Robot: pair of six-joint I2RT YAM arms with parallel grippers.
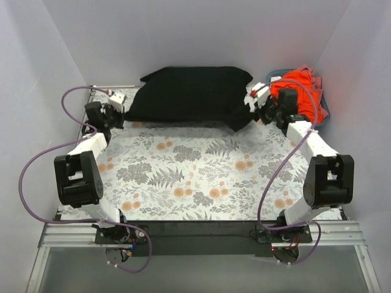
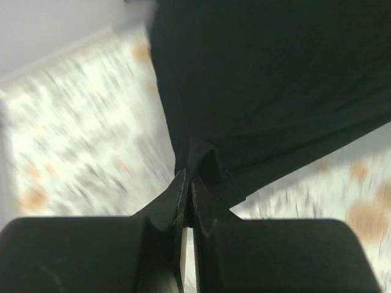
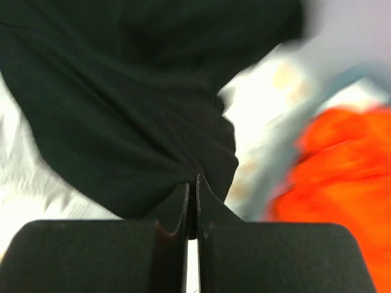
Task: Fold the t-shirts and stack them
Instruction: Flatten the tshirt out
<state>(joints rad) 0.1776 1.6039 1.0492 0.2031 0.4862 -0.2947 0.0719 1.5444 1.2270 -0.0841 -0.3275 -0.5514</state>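
Observation:
A large black t-shirt [image 1: 192,93] is held up over the far side of the flowered table [image 1: 195,177]. My left gripper [image 1: 120,105] is shut on its left edge; in the left wrist view the black cloth [image 2: 269,91] bunches into the closed gripper [image 2: 189,178]. My right gripper [image 1: 252,107] is shut on the shirt's right edge, the fabric [image 3: 122,104] pinched at the closed gripper [image 3: 192,182]. An orange-red t-shirt [image 1: 297,90] is piled at the far right, just behind the right arm, and shows blurred in the right wrist view as the orange shirt [image 3: 342,165].
A teal basket [image 1: 322,111] holds the orange shirt at the far right corner, with a bit of pink cloth [image 1: 315,78] on top. White walls close in the table on the left, back and right. Purple cables loop from both arms.

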